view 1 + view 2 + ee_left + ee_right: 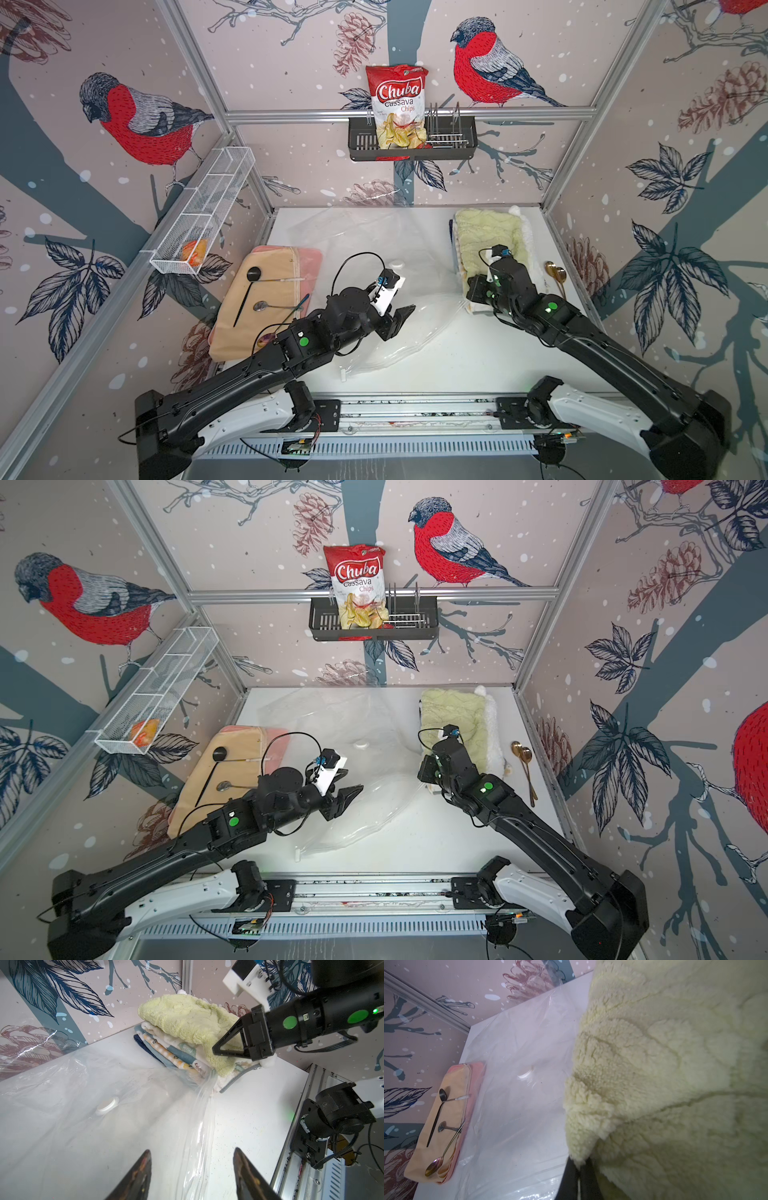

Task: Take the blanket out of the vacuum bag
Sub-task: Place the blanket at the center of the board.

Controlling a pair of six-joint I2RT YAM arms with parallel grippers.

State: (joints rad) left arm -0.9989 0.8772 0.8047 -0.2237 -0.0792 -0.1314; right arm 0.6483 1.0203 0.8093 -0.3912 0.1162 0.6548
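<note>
Pinching fluffy blanket (187, 1020): right tool (216, 1051); left tool (192, 1176) released above crinkly vacuum bag (83, 1105)

left end effector (192, 1176) parted, right end effector (216, 1051) clamped

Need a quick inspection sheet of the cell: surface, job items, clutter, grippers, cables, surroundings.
Surface: white table, bare in front.
Job's things: vacuum bag lies flat, looks empty, white valve cap up; yellow-green blanket folded on the table's right side, its near corner over the bag's zip edge.
Clutter: beige pouch carrying spoons, left; gold spoons, far right.
Grippers: left gripper open, above the bag, holding nothing; right gripper shut on the blanket's edge.
Cables: wrist-camera leads loop above both arms.
Surroundings: chips bag in black wall rack; white wire basket on left wall.
</note>
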